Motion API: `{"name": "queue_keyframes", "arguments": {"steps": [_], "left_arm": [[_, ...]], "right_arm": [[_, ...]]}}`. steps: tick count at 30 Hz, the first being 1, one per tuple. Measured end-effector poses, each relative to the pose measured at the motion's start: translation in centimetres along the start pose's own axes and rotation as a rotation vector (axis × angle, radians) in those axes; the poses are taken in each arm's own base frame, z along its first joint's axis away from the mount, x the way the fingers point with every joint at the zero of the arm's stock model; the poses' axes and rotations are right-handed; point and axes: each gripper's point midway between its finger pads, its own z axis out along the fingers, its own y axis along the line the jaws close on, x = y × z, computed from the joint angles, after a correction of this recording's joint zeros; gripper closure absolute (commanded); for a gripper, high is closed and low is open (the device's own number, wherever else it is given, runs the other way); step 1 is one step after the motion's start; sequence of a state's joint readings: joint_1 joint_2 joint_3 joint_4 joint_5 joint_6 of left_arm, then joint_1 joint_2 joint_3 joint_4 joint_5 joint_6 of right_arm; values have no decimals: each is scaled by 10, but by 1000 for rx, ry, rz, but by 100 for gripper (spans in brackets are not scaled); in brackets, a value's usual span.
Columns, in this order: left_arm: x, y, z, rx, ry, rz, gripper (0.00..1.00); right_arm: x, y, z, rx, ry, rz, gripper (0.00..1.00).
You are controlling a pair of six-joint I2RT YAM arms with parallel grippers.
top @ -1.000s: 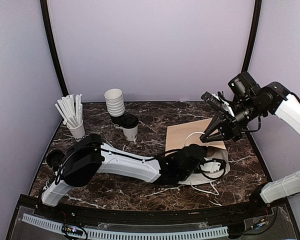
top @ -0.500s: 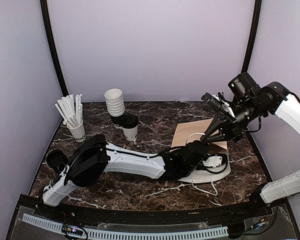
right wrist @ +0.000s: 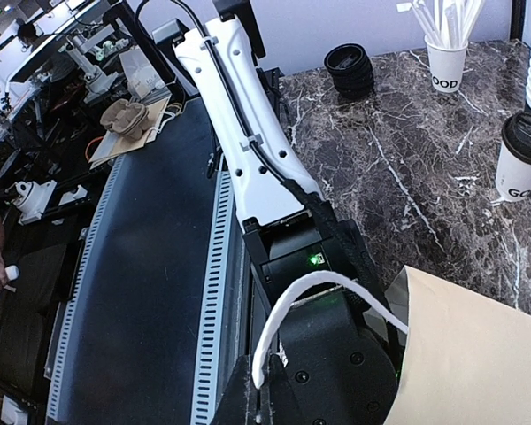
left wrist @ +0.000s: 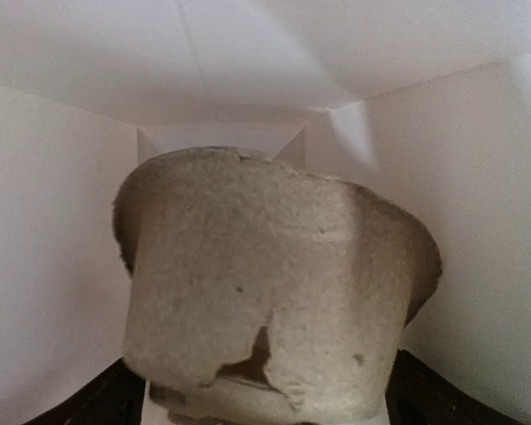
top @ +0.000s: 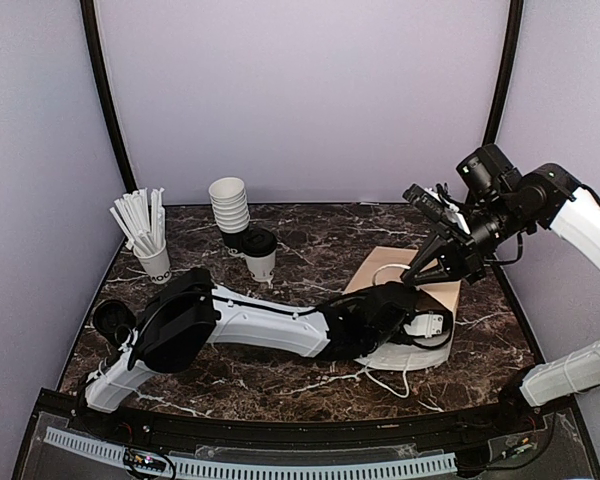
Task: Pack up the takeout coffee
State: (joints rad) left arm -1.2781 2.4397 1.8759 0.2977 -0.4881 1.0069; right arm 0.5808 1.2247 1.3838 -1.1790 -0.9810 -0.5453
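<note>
One takeout coffee (top: 261,255), a white cup with a black lid, stands at the back left of the table and shows in the right wrist view (right wrist: 522,158). The brown paper bag (top: 425,290) lies tilted at the right, its mouth toward my left arm. My right gripper (top: 416,276) is shut on the bag's white handle (right wrist: 311,292). My left gripper (left wrist: 265,409) is inside the white-walled bag, out of sight from above. Its fingers (left wrist: 97,403) stand wide apart, open, with a grey pulp cup carrier (left wrist: 265,283) filling the gap between them.
A stack of lidless white cups (top: 229,203) and a cup of white sticks (top: 152,252) stand at the back left. Black lids (top: 108,318) sit by the left edge. The left arm (top: 270,325) stretches across the table's middle.
The bag has tipped more upright and slid right, so less of its brown side shows. The left arm has followed to the right. Both grippers keep their states.
</note>
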Motion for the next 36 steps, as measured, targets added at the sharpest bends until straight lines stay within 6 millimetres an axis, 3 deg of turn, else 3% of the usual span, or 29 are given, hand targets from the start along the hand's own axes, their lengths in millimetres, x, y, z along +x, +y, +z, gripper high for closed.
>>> {"name": "queue_keyframes", "arguments": {"steps": [8,13,19,29,36], "left_arm": [[-13,-13,-2,48,-77,25,1],[-26,-10,-4,32,-125,54,10],[-42,-7,-5,-23,-171,110,5],[-59,-16,-10,-3,-249,159,31],[-56,-27,-13,-2,-251,190,34]], "right_arm": [[-1,2,0,-11,-7,0,100],[-2,3,0,-16,-9,1,100],[-2,2,0,-20,-9,2,100],[-4,0,3,-42,-11,8,100],[-2,-3,2,-29,-8,10,100]]}}
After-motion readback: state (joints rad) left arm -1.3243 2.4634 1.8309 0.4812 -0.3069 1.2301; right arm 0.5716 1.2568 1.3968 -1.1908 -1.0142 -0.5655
